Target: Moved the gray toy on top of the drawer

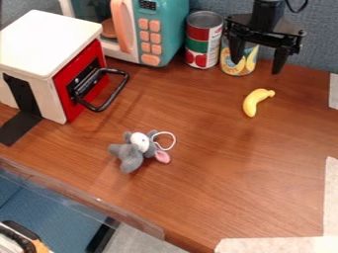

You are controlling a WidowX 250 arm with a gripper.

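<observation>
My gripper (257,60) hangs at the upper right, in front of the cans and above the banana, open with nothing between its fingers. The gray toy (134,150), a plush with a white patch, a pink ear and a white string loop, lies on the wooden table left of centre, well below and to the left of the gripper. At the upper left stands the drawer (49,42), a white box with a flat white top, a red front and a black handle; its front looks closed.
A yellow toy banana (256,101) lies right of centre. Behind are a teal toy microwave (161,29), a red-labelled can (203,39) and a yellow-labelled can (239,59). A clear plastic edge (86,197) borders the table at lower left; pale tape (277,244) marks the lower right.
</observation>
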